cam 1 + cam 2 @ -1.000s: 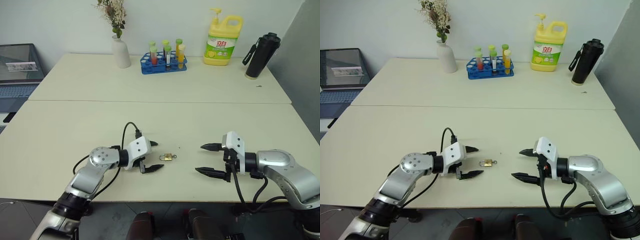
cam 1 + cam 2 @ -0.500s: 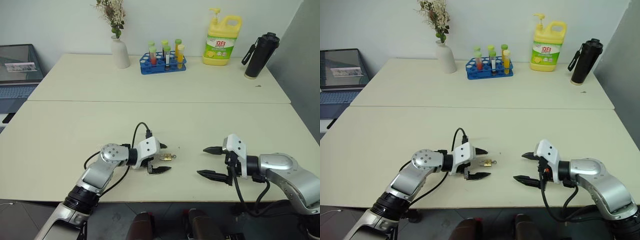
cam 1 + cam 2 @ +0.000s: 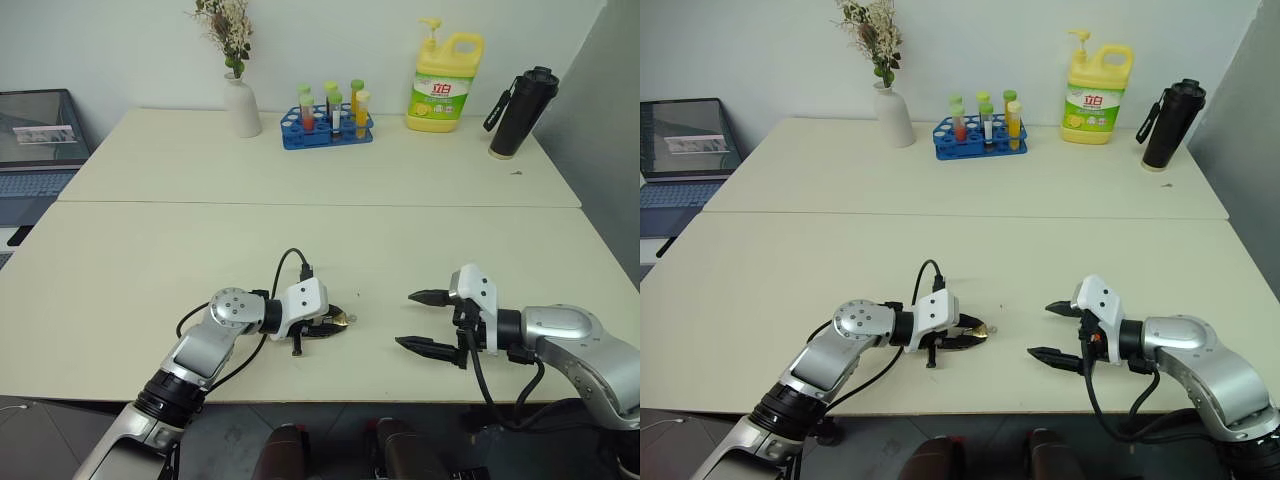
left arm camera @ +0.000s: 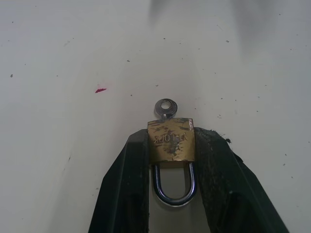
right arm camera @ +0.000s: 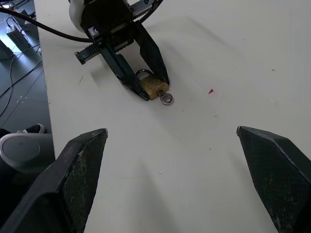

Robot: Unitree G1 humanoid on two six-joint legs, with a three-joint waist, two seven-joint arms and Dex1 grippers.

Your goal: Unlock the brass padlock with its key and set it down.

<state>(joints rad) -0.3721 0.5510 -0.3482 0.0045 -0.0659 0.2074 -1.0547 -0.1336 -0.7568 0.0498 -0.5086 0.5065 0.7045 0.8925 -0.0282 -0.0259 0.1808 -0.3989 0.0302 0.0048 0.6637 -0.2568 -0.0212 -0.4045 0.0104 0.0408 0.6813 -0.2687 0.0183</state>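
Padlock [image 4: 171, 140] now between left end effector [image 4: 171, 160] fingers

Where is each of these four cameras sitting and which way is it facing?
Left eye view: on the head, looking forward and down over the table, both arms in sight.
Right eye view: the head camera's other eye, same scene.
Left wrist view: on the left wrist, looking along the left gripper, its jaws closed on the brass padlock on the table.
Right wrist view: on the right wrist, looking between the open jaws of the right gripper toward the left gripper.
Shared: both wrist views show the padlock with its key.
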